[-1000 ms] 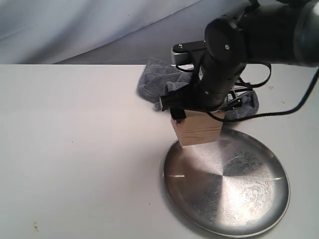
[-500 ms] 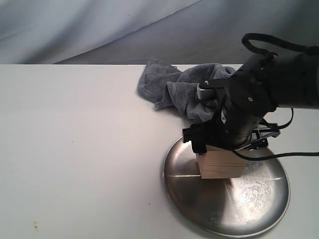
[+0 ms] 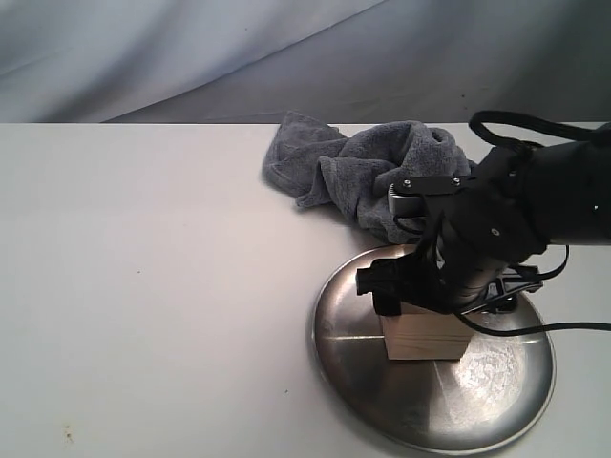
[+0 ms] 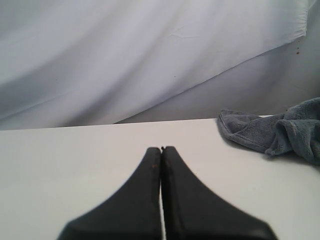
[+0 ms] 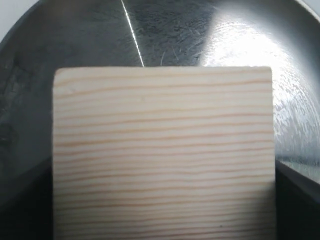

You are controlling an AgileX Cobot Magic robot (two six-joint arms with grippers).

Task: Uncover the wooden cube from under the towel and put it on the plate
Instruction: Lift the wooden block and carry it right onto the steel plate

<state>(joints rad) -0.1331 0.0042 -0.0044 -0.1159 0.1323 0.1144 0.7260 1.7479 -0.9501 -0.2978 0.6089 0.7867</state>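
A white table [image 3: 143, 286] stands before a pale draped backdrop [image 3: 191, 48]; the left gripper [image 4: 161, 149] shows only in its own wrist camera, its two black fingers pressed together on nothing, hovering above the tabletop. Towards the middle, at the far side, the dark grey towel [image 3: 363, 176] lies in a crumpled heap; it covers nothing that can be seen. To the right and nearer, the round stainless-steel plate [image 3: 496, 401] sits just in front of the towel; the pale wooden cube [image 3: 425, 339] stands upright near the plate's middle, its base apparently touching the metal, though contact cannot be confirmed. The right gripper [image 3: 430, 303] reaches over the cube from above, fingers clamped on its opposite sides; the right wrist camera shows the cube's grained face with the plate behind. Judging from this, uncovering and carrying are done; what seems left is releasing the cube and lifting the arm clear.
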